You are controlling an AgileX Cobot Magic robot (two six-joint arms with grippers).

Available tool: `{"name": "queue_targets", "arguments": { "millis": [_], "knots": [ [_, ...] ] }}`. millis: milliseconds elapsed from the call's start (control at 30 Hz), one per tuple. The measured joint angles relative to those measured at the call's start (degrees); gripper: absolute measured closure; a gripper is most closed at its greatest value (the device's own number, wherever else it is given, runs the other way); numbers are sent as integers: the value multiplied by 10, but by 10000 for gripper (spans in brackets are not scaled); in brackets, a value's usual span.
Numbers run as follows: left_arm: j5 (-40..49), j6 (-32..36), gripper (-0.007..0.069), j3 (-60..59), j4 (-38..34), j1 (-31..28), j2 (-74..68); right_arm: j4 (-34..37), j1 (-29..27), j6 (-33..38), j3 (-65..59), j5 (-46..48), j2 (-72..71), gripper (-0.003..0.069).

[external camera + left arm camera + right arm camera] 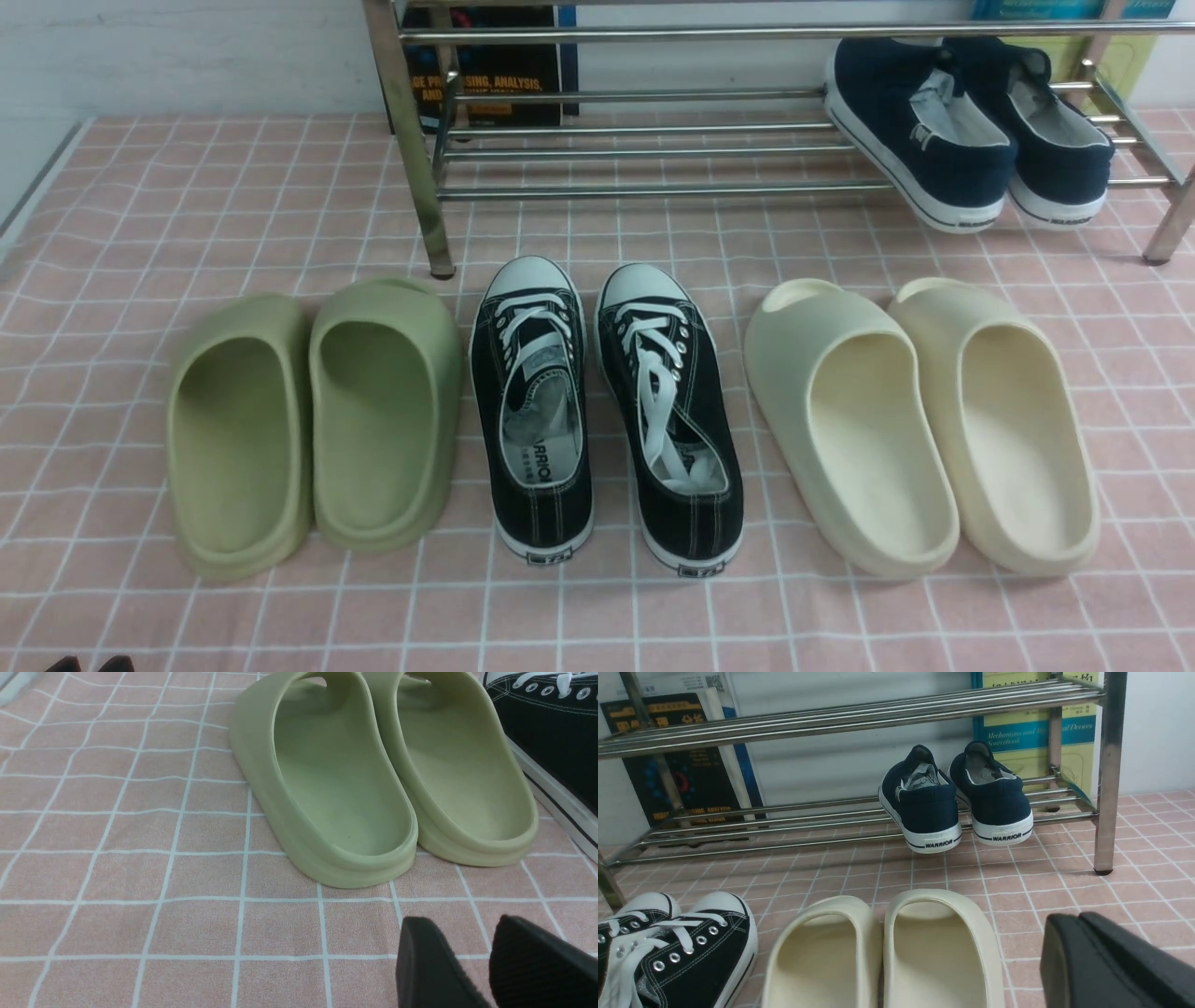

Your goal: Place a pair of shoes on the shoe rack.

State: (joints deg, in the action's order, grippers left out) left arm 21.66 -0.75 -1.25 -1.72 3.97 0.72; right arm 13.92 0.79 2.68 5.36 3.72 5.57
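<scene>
The pair of navy slip-on shoes (971, 131) rests on the lower rails of the chrome shoe rack (653, 187) at its right end. Their heels hang over the front rail and their toes point to the wall. The right wrist view shows both shoes (957, 807) side by side on the rack (831, 721). My left gripper (462, 928) hovers low over the cloth on the near side of the green slides, slightly open and empty. Its tips show at the front view's bottom left (89, 665). My right gripper (1078, 919) is shut and empty near the cream slides, well short of the rack.
On the pink checked cloth (140, 205), in front of the rack, stand green slides (308, 420), black lace-up sneakers (597, 401) and cream slides (924, 420). Books (485, 75) lean on the wall behind the rack. The rack's legs (415, 168) stand on the cloth.
</scene>
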Motion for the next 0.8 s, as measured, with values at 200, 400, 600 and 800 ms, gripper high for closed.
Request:
{"name": "queue_targets", "arguments": {
  "millis": [200, 400, 600, 800],
  "knots": [
    [0, 0, 385, 0, 0, 0, 0, 2, 0, -2, -1, 0, 0, 629],
    [0, 0, 385, 0, 0, 0, 0, 2, 0, -2, -35, -5, -59, 621],
    [0, 0, 385, 0, 0, 0, 0, -38, 0, -3, -67, 31, -62, 615],
    [0, 0, 385, 0, 0, 0, 0, -74, -1, -3, -67, 125, -62, 604]
  ]
}}
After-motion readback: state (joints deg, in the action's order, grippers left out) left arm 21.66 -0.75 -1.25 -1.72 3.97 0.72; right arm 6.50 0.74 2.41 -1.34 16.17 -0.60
